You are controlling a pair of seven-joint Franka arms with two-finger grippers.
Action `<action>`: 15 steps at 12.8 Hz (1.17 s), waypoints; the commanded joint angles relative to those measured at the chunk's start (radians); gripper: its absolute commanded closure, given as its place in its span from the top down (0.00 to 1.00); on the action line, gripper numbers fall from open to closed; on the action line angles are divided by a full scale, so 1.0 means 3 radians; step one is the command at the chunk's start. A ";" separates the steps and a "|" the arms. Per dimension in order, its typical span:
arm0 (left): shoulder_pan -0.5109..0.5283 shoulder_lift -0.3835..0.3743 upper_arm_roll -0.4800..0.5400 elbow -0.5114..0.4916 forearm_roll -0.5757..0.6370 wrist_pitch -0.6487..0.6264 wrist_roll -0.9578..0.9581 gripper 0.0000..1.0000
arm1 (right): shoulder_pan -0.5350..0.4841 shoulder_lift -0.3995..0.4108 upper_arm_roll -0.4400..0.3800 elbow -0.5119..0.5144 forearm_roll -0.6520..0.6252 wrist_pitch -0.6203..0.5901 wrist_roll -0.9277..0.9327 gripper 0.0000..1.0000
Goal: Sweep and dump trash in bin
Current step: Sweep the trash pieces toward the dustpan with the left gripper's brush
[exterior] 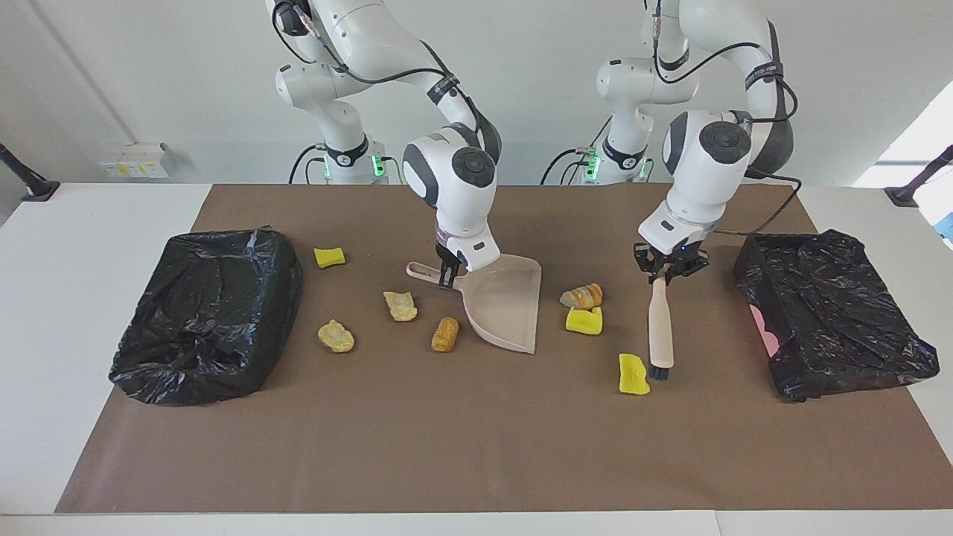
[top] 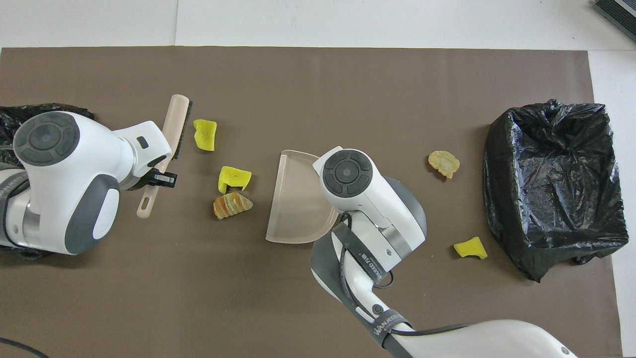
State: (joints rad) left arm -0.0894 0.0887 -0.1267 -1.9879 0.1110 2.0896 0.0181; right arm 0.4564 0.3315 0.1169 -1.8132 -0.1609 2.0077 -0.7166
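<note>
dustpan (exterior: 506, 305) bare inside, trash (exterior: 586, 296) beside it

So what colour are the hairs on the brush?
Black. The brush has a beige handle with black bristles at its end, clearest in the facing view.

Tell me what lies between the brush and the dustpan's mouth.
Only trash: a yellow sponge beside the brush bristles, and another sponge with a bread piece lying near the dustpan mouth. Nothing else visible blocks the sweep.

"WANJEECU"-like lettering, arm strap (top: 392, 323)
</note>
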 commanded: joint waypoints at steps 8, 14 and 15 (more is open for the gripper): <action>0.0058 0.0804 -0.0022 0.0644 0.0351 -0.0042 0.0333 0.00 | 0.0007 -0.0011 0.0009 -0.0168 -0.0047 0.0154 -0.0066 0.00; -0.0141 0.0324 -0.0053 -0.0189 0.0153 -0.0118 0.0166 0.00 | 0.0079 -0.0046 0.0014 -0.0148 -0.0133 -0.0060 -0.0327 0.00; -0.0208 0.0313 -0.0058 -0.0190 0.0126 -0.0270 0.0134 0.00 | 0.0079 -0.0046 0.0014 -0.0138 -0.0159 -0.0086 -0.0327 0.00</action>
State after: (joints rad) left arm -0.1063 0.2379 -0.1523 -1.9786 0.1723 2.0588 0.0845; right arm 0.4743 0.3276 0.1171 -1.8305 -0.1837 2.0041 -0.7842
